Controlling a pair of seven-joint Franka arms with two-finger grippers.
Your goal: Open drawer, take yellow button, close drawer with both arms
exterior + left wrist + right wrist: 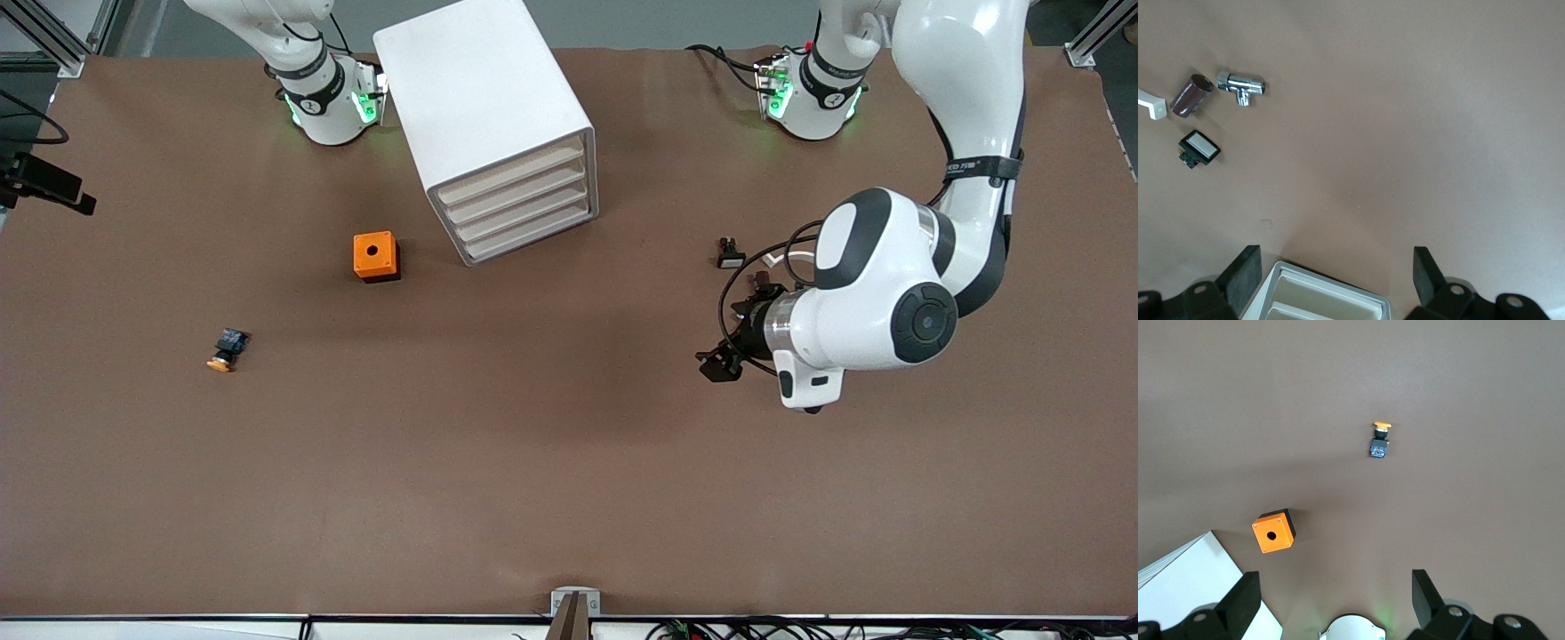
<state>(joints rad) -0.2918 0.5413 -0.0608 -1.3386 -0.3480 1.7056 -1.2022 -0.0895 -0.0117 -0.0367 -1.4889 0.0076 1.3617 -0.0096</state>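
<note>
The white cabinet (484, 107) stands at the table's back middle; its four drawers (520, 203) all sit pushed in. The button (228, 348), orange cap and dark body, lies on the bare table toward the right arm's end, nearer the front camera than the orange cube. It also shows in the right wrist view (1379, 441). My left gripper (722, 360) hangs open and empty over the table toward the left arm's end; its view (1335, 270) shows the cabinet's front (1318, 301). My right gripper (1333, 590) is open and empty, high above its base, at the left edge of the front view.
An orange cube with a round hole (376, 256) sits beside the cabinet. A small black part with a white face (730, 255), a brown cylinder (1191, 95), a chrome fitting (1241, 85) and a white piece (1151, 105) lie by the left arm.
</note>
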